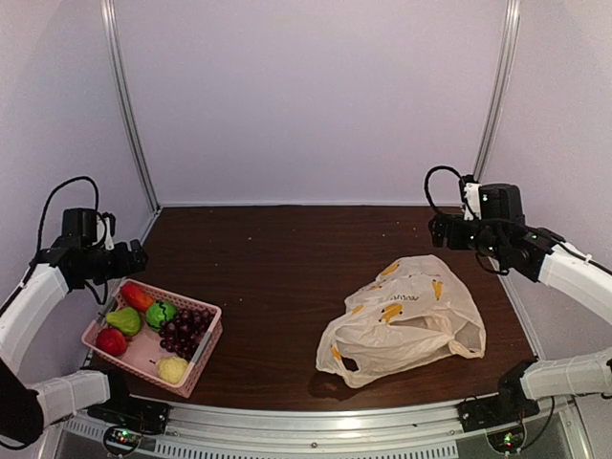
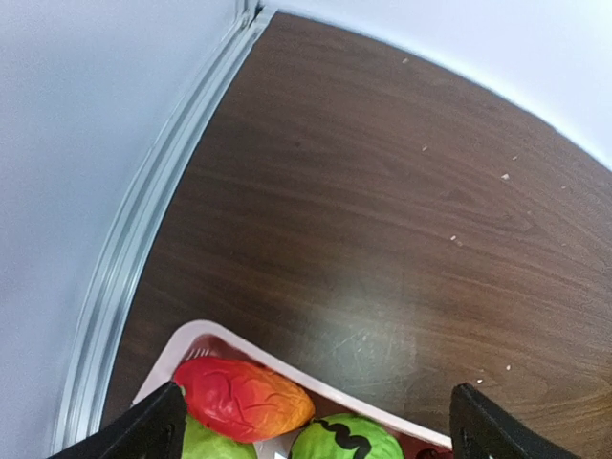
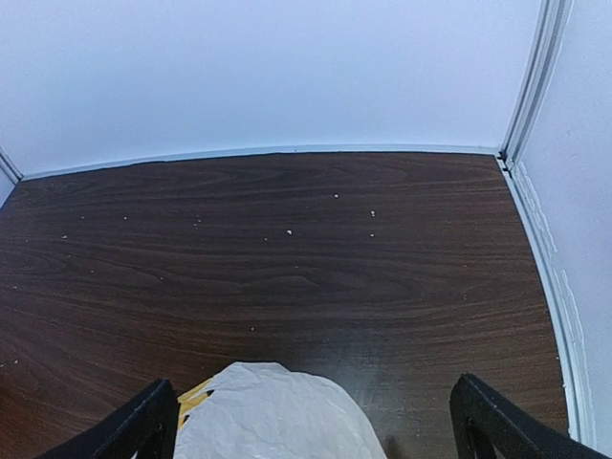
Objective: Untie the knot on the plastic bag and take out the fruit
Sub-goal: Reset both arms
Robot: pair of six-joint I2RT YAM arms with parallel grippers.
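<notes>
Your left gripper [image 1: 132,258] is hanging over the far end of the pink perforated plastic basket [image 1: 208,349] at the left side of the dark wood-grain table [image 1: 287,258]. Its black fingers [image 2: 153,430] are standing wide apart and gripping nothing. The fruit [image 1: 158,330] is sitting inside that basket. A long orange-red piece [image 1: 137,295] is at the far end, with a green pear [image 1: 124,320] and a green ball with dark stripes [image 1: 160,314] just beside it. A dark purple grape bunch [image 1: 187,330] is lying along the right wall, a red apple [image 1: 112,341] at the left wall, and a small yellow pear [image 1: 172,369] at the near end. The thin, crinkly pale peach plastic bag [image 1: 406,311] with yellow-orange printed marks is lying slack on the table right of centre, well apart from the basket. One handle loop [image 1: 330,356] is resting flat at its near-left corner. Your right gripper [image 1: 438,232] is hovering above the table beyond the bag's far edge. Its fingers [image 3: 143,430] are likewise spread wide around nothing, and the bag's rumpled top is showing below and between them in your right wrist view.
</notes>
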